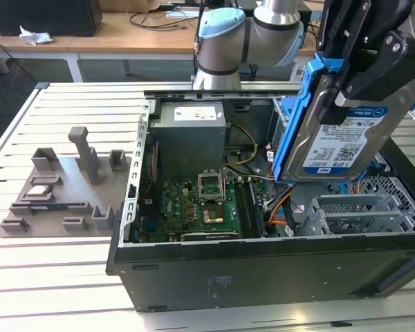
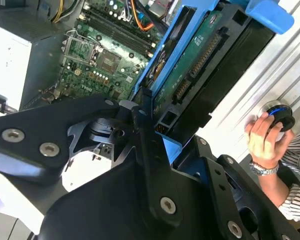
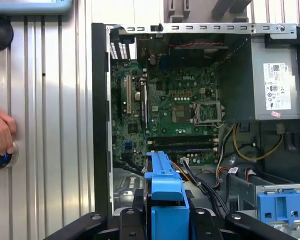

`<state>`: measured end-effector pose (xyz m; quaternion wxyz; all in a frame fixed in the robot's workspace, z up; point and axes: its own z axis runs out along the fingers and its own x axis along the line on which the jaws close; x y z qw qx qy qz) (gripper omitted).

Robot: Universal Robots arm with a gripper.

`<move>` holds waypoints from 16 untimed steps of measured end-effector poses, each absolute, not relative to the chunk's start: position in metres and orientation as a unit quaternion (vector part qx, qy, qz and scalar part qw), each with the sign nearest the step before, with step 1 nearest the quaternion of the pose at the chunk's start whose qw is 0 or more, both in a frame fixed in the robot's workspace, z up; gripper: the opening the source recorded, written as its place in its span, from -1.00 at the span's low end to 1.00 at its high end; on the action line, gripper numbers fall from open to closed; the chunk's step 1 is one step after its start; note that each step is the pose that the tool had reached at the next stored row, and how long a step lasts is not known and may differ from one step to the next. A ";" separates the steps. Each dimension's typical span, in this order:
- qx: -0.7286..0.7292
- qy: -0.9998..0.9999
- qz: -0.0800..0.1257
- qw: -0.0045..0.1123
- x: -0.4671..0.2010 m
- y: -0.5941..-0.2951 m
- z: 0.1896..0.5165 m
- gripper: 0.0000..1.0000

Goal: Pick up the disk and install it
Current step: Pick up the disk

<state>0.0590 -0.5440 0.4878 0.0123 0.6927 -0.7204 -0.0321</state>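
Your pincer point(image 1: 347, 91) clamped tight around disk point(image 1: 335, 142), gripping its upper part. Disk hangs in air, tilted, over open computer case point(image 1: 194, 273), at exterior view's right. Green board point(image 1: 194, 207) lies inside case. Hand point(image 2: 264, 136) rests on round knob point(image 2: 280, 117) on table.

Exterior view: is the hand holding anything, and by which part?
Yes. The hand holds the disk by its upper end, pinched across its two flat faces, hanging above the open computer case.

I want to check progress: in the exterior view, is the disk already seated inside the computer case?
No, the tool holds the disk in the air above the open computer case.
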 end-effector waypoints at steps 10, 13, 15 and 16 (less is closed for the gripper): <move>0.701 -0.712 -0.034 0.015 0.116 -0.552 0.480 -0.26; 0.704 -0.709 -0.034 0.016 0.123 -0.555 0.478 -0.26; 0.705 -0.708 -0.034 0.016 0.124 -0.559 0.477 -0.26; 0.706 -0.707 -0.034 0.016 0.125 -0.561 0.476 -0.26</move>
